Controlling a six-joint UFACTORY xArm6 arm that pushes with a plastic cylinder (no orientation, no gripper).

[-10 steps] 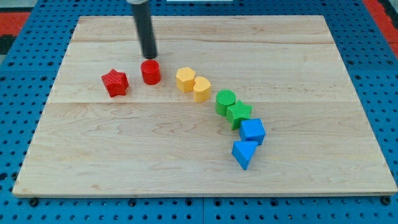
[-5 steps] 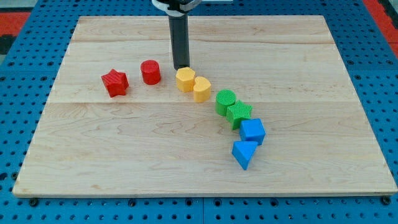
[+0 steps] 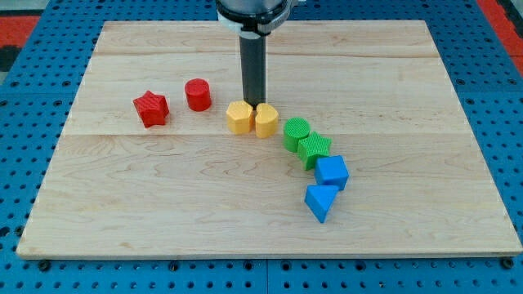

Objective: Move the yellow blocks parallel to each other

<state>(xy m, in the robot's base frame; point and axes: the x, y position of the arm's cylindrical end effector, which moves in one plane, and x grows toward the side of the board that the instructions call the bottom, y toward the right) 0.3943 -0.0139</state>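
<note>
Two yellow blocks sit side by side near the board's middle: a yellow hexagonal block (image 3: 239,117) on the left and a yellow heart-shaped block (image 3: 265,120) on the right, touching each other. My tip (image 3: 254,104) stands just above them in the view, at the gap between the two, touching or nearly touching their upper edges. The dark rod rises from there to the view's top.
A red star block (image 3: 151,108) and a red cylinder (image 3: 197,95) lie to the left. A green cylinder (image 3: 296,131), a green star block (image 3: 314,149), a blue cube (image 3: 332,172) and a blue triangular block (image 3: 320,202) trail to the lower right on the wooden board (image 3: 163,204).
My tip moved right from beside the red cylinder to the yellow blocks. The yellow hexagonal block slid down and left, now level with the heart block.
</note>
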